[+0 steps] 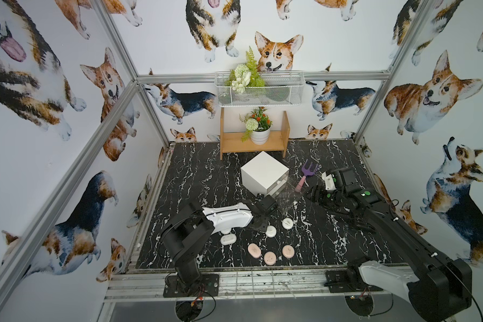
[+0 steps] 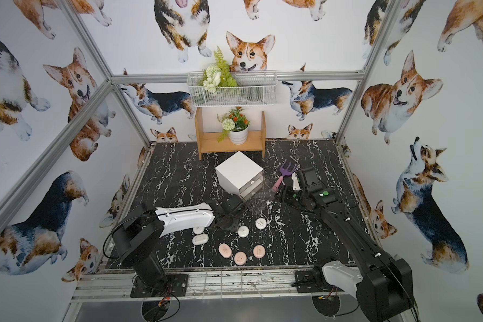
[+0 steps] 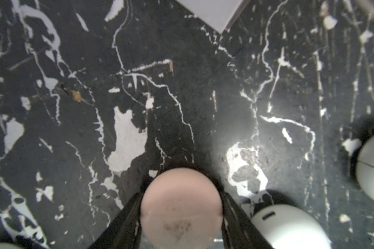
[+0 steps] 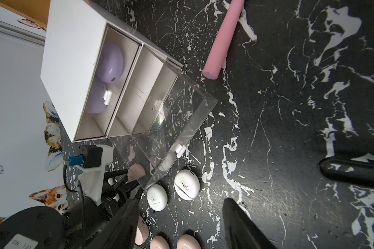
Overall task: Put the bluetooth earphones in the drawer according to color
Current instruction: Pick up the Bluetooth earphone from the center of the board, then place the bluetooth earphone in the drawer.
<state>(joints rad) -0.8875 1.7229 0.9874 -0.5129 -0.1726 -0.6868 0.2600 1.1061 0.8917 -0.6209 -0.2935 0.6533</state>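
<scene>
Marble top [image 1: 207,172]: left claw [image 3: 181,194] pinches a pink case [image 3: 180,207] just beside the open clear drawer [image 4: 200,120]; right claw [image 4: 183,198] gapes empty nearby. Clear the drawer rim first, release low and level. Stored above: purple cases [image 4: 110,62].

Pink earphone case [image 3: 180,207], black-marble table [image 3: 203,97]

Black tabletop [image 1: 207,172] carries the drawer [image 1: 264,174], wooden shelf [image 1: 234,144], toy fork [image 1: 307,173], white earphones [image 1: 287,223] and pink earphones [image 1: 270,258].

Pink case [image 3: 181,207] partly off-frame
</scene>
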